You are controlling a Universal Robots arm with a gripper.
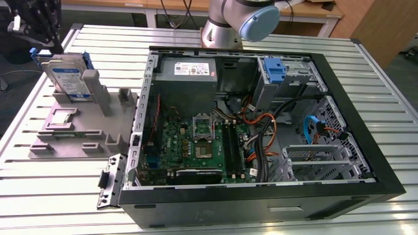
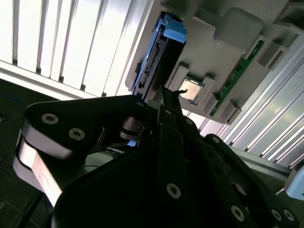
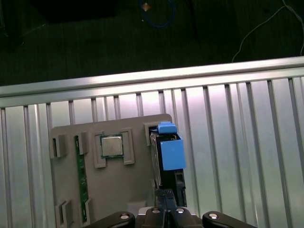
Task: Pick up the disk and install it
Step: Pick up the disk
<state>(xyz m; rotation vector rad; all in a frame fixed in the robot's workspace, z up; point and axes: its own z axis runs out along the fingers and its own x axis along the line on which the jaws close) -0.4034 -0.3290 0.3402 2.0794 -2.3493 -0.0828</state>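
Over the grey holder [image 1: 72,134] on the slatted worktop [image 1: 52,196], the gripper [image 1: 56,48] hangs close above the upright disk [image 1: 68,78], fingers pressed together, gripping nothing.

Light from above glares off the slatted tabletop [image 3: 228,123], which we see washed near white in the second wrist view and the exterior view. In the second wrist view the gripper [image 2: 165,95] is a dark backlit shape. The floor [image 3: 95,42] beyond lies dim, in shadow.
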